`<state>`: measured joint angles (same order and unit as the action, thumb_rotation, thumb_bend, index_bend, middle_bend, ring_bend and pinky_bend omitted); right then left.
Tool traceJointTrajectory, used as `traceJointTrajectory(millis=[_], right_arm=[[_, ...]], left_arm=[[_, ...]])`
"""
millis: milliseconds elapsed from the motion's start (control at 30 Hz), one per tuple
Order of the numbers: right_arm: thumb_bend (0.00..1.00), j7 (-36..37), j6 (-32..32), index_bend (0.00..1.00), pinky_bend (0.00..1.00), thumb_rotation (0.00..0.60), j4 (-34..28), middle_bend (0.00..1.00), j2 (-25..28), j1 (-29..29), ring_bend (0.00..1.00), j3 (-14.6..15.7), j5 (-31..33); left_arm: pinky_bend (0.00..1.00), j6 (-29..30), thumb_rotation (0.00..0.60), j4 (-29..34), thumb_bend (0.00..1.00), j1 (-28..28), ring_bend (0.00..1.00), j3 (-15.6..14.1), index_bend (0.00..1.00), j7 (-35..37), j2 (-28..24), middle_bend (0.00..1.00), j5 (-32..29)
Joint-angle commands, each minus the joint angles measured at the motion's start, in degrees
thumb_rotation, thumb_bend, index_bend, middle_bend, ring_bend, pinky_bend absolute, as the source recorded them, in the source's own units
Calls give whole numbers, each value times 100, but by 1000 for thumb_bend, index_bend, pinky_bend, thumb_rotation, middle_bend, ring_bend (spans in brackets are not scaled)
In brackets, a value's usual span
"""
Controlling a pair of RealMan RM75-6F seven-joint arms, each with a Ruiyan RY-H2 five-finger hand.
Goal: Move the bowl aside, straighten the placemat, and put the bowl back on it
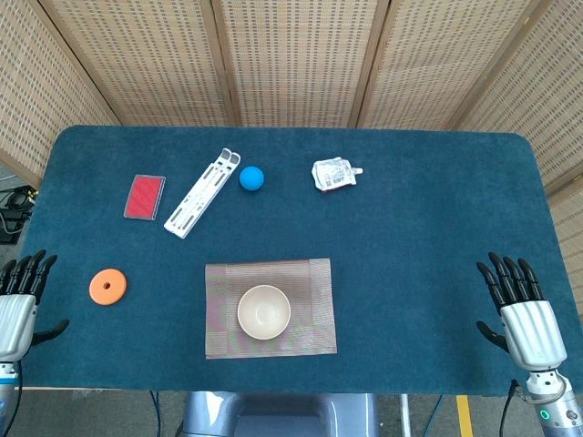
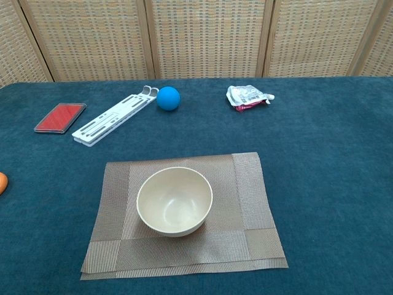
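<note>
The left hand [image 1: 18, 300] hangs at the lower left edge of the head view, fingers spread, empty; the cream bowl [image 1: 264, 311] sits upright at lower centre on the woven placemat [image 1: 310, 282], whose long axis runs across the frame, slightly askew; the right hand [image 1: 521, 309] at lower right is likewise splayed and empty; both stand well apart from the bowl, at roughly equal range.

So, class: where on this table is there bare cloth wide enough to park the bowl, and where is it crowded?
Widest bare patch: right of the placemat, reaching to the right hand and below the pouch. A narrower patch lies between the placemat and the orange disc. Crowded: the far left, with red card, white rack and blue ball.
</note>
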<state>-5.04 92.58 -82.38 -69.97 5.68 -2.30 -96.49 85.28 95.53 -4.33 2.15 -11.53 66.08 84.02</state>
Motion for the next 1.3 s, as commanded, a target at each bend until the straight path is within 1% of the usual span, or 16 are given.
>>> traceJointTrajectory(millis=[33,400,700,967,1067,1167,1233,1300], right_arm=[[19,-28,5,39,0,600,8,0,-18,-3,0,-4,8],[19,-80,13,72,0,600,4,0,-47,-25,0,-40,87],[19,-110,-30,113,0,600,-53,0,-80,19,0,-60,77],[19,-89,-46,124,0,600,-76,0,-85,36,0,-16,5],[19,-133,-45,124,0,600,-75,0,-95,32,0,3,-22],[19,-165,-61,128,0,600,-88,0,-102,29,0,15,-21],[19,-162,-60,140,0,600,-94,0,-100,26,0,17,-19],[19,-141,-47,154,0,600,-99,0,-94,20,0,17,-20]], left_arm=[[0,-15,600,11,92,-5,0,-2,0,16,-15,0,-7],[0,-142,600,43,92,-64,0,-19,0,-10,-35,0,-18],[0,-232,600,-50,91,-96,0,-59,0,-4,4,0,-8],[0,-386,600,-5,92,-291,0,-58,3,-158,155,0,199],[0,-530,600,32,98,-437,0,-32,59,-294,206,0,276],[0,-733,600,118,105,-695,0,45,189,-494,320,0,427],[0,-850,600,165,113,-837,0,88,294,-588,407,0,496],[0,-1007,600,215,123,-1011,0,134,368,-725,532,0,568]])
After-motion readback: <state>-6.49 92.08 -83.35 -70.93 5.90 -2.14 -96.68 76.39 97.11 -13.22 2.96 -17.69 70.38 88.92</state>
